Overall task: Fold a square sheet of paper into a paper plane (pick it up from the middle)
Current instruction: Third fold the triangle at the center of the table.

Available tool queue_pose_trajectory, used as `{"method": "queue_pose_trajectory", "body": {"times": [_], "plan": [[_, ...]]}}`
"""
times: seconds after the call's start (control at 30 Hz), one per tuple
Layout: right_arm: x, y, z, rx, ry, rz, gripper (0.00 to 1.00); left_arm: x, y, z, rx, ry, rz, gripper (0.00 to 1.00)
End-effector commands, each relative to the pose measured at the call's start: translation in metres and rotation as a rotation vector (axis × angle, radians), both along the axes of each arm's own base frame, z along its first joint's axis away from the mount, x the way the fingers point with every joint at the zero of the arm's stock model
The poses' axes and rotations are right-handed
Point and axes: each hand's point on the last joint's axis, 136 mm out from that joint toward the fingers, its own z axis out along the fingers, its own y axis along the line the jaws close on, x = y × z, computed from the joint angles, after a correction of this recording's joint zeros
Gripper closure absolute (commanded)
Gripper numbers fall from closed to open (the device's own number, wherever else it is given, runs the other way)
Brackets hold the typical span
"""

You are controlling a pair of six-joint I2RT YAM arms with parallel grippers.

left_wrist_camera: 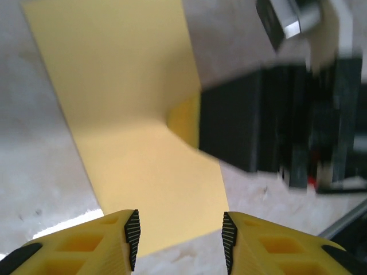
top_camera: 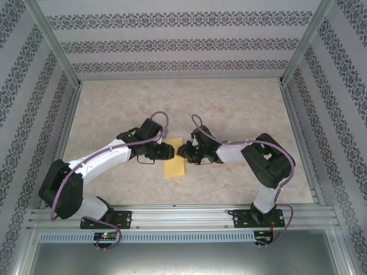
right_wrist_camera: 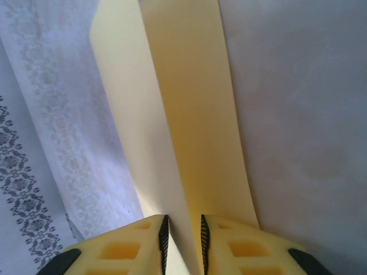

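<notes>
Between right tool (right_wrist_camera: pixel 183 230) tips, yellow sheet (right_wrist_camera: pixel 195 114)

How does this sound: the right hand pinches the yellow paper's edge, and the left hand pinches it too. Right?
Not quite. The left hand is open, not pinching: the left wrist view shows its jaws apart over the paper, gripping nothing. The right hand isn't pinching the paper's edge yet either.
</notes>
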Motion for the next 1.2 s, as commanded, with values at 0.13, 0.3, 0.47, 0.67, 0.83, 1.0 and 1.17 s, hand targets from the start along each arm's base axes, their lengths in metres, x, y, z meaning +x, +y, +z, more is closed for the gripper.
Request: {"method": "queue_pose_trajectory", "body": {"times": [0.13, 0.3, 0.47, 0.67, 0.83, 1.0, 1.17], "plan": [[0.007, 0.009, 0.002, 0.029, -0.021, 0.085, 0.76, -0.017, -0.002, 0.002, 0.064, -0.252, 0.013, 0.54], [0.011, 0.006, 0.003, 0.020, -0.020, 0.111, 0.78, -0.032, -0.016, 0.012, 0.009, -0.582, -0.097, 0.47], [0.013, 0.004, 0.005, -0.029, -0.022, 0.148, 0.77, -0.047, -0.024, 0.006, 0.071, -0.659, -0.229, 0.44], [0.016, 0.007, 0.011, -0.013, -0.029, 0.163, 0.75, -0.051, -0.022, -0.018, 0.286, -0.532, -0.300, 0.44], [0.018, 0.011, 0.017, 0.005, -0.037, 0.168, 0.75, -0.067, -0.046, -0.030, 0.420, -0.580, -0.433, 0.37], [0.019, 0.012, 0.019, 0.018, -0.034, 0.162, 0.74, -0.067, -0.046, -0.041, 0.606, -0.655, -0.449, 0.30], [0.019, 0.012, 0.018, 0.027, -0.028, 0.157, 0.74, -0.057, -0.042, -0.044, 0.694, -0.701, -0.414, 0.27]]}}
